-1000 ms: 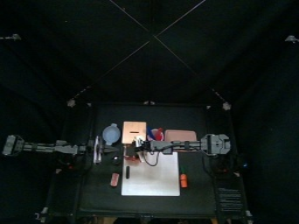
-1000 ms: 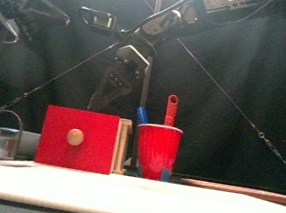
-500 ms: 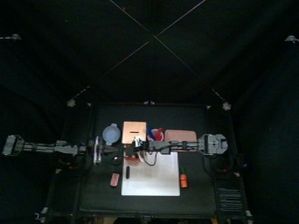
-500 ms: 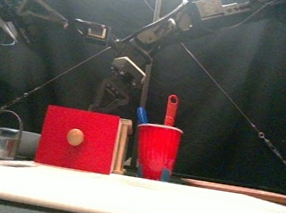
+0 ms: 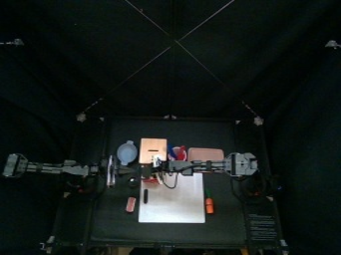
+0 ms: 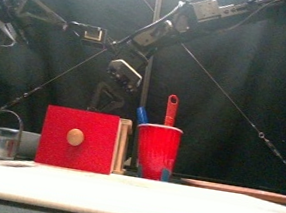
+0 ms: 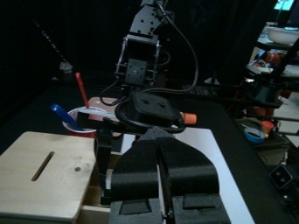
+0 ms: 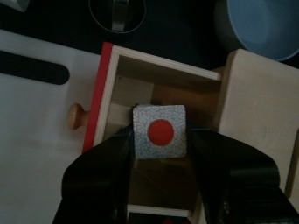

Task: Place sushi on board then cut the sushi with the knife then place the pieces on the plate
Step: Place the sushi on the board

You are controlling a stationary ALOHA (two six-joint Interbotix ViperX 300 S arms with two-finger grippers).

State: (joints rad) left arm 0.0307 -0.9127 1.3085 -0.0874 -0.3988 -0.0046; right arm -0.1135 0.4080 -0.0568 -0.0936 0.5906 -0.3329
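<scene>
My right gripper is shut on a toy sushi roll, seen end-on as a grey square with a red centre. It holds the roll just over the open red-fronted drawer of the wooden box. In the front view the right gripper hangs above the drawer front. The white board lies in front of the box. A red cup holds a red knife and a blue knife. The pink tray lies to the cup's right. My left gripper is shut and holds nothing, left of the box.
A blue-grey bowl stands left of the box, and a metal cutter sits at the far left in the front view. An orange toy lies left of the board, another orange toy on its right edge.
The right arm has shifted a little, its gripper staying over the drawer with the sushi roll. The left arm has not moved.
</scene>
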